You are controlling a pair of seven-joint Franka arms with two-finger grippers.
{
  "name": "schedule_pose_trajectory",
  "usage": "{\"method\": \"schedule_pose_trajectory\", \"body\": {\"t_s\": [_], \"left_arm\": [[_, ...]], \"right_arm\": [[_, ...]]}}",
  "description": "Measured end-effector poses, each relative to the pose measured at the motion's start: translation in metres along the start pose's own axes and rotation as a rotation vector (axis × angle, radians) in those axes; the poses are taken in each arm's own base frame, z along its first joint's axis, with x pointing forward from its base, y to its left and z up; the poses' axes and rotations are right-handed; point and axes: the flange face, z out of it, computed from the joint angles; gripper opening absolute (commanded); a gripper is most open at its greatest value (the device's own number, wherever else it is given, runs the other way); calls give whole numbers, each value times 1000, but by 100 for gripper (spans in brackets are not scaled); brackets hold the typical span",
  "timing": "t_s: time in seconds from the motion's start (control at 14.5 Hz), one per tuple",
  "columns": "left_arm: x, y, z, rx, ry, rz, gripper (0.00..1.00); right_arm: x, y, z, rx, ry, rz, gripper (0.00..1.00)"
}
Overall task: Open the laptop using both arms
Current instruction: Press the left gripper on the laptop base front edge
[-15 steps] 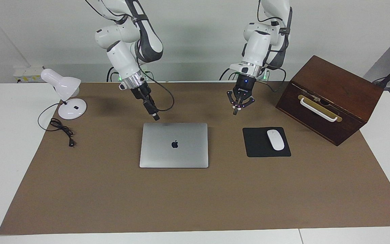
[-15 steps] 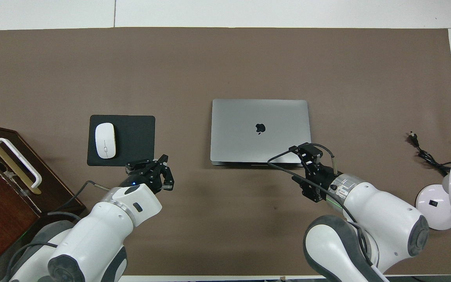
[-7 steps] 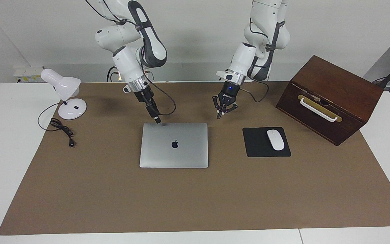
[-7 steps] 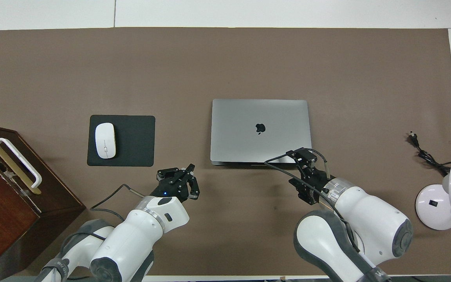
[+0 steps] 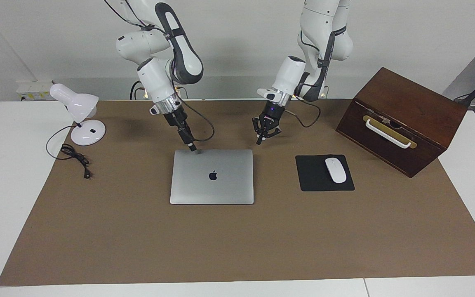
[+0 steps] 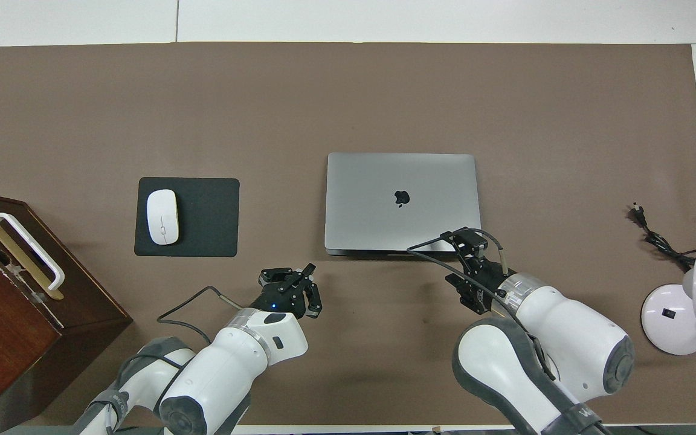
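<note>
Silver laptop (image 5: pixel 212 176) unmoved, left gripper (image 5: pixel 259 142) nearer its corner.

facing: high, across table, toward robots | overhead: steeply down from robots' end | shared: laptop (image 5: pixel 212 176)

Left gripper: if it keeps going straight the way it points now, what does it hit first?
The left gripper points down, slanting toward the laptop. Straight on, it would probably meet the brown table mat beside the laptop's nearer corner first, not the lid; depth is hard to judge.
</note>
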Motion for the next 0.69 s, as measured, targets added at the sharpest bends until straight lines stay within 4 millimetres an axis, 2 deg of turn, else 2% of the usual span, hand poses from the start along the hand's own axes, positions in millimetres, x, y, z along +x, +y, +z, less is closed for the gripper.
{"method": "schedule_pose_trajectory", "body": {"t_s": [0.41, 0.69], "left_arm": [[11, 3, 28, -9, -8, 15, 0], [20, 4, 40, -11, -2, 15, 0]], "right_arm": [[2, -12, 4, 17, 13, -21, 100], [6, -17, 8, 20, 23, -40, 100]]}}
